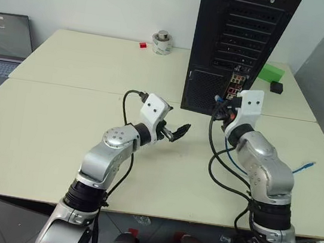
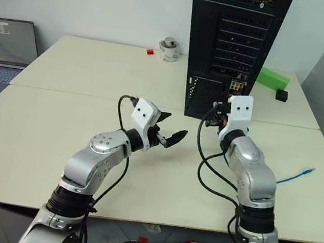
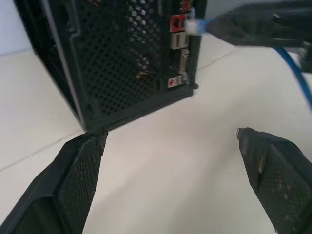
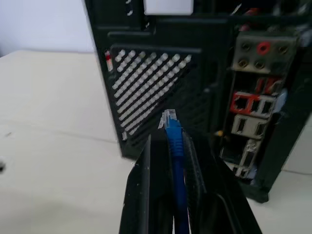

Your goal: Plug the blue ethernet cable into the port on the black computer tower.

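Note:
The black computer tower [image 1: 239,48] stands upright at the back of the table, its perforated rear panel facing me. My right gripper [image 4: 168,144] is shut on the blue ethernet cable [image 4: 175,146]. The cable's clear plug [image 4: 168,118] sticks out past the fingertips, a short way in front of the tower's lower rear and apart from it. The strip of ports [image 4: 248,105] lies off to one side of the plug. The cable trails back past my right arm to a loose end [image 1: 306,167] on the table. My left gripper [image 1: 180,132] hovers open and empty beside the tower's base.
A grey laptop [image 1: 4,42] sits at the far left edge. A tape roll [image 1: 161,43] and a small red block [image 1: 142,45] lie behind, left of the tower. A green box [image 1: 271,72] and a small black block [image 1: 276,87] lie to its right.

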### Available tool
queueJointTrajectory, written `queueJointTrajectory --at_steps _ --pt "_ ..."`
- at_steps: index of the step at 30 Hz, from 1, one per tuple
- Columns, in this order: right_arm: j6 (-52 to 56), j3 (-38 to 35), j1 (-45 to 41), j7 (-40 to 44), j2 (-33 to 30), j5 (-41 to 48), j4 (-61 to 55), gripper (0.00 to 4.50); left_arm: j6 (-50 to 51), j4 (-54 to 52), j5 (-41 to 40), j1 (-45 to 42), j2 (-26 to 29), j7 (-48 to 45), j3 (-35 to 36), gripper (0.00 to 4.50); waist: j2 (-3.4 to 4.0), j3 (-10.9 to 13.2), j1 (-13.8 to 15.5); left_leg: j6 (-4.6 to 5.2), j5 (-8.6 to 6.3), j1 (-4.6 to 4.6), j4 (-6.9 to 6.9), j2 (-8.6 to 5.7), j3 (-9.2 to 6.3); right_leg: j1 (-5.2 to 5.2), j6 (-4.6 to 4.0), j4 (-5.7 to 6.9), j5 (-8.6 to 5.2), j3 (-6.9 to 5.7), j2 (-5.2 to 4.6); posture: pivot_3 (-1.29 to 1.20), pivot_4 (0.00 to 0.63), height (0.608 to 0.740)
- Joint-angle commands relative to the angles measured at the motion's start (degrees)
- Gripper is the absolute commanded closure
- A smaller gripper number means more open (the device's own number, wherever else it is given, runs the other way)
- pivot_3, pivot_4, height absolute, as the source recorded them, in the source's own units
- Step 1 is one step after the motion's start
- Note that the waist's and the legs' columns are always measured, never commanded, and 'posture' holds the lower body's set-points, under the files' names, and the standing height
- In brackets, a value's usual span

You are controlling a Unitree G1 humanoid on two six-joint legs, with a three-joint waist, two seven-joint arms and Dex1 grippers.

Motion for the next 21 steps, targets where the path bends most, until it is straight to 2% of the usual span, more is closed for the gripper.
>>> queueJointTrajectory --at_steps 1,8,21 --pt "-4.9 -0.53 -2.46 -6.1 2.69 -4.22 2.85 4.48 0.88 -0.55 0.55 -4.29 1.27 -0.49 0.75 0.0 0.01 0.0 0.07 0.0 0.0 0.0 0.0 0.0 0.0 0.0 0.0 0.0 0.0 0.0 0.0 0.0 0.15 0.74" --pt "-8.59 -1.8 -3.88 -9.69 5.59 -6.54 7.85 4.48 2.81 0.51 0.16 -6.94 2.28 -1.61 0.55 0.0 0.01 0.0 0.02 -0.01 0.0 -0.1 -0.02 -0.02 0.09 -0.14 -0.01 -0.02 0.0 0.09 -0.03 0.0 0.15 0.74" --pt "-14.1 -4.48 -7.38 -12.1 7.45 -7.06 15.99 4.48 2.5 0.59 0.56 -6.66 3.61 -2.58 0.29 0.0 0.01 0.0 -0.02 0.0 0.0 -0.16 -0.03 -0.01 0.09 -0.19 -0.01 0.0 0.01 0.09 -0.03 0.0 0.15 0.74"
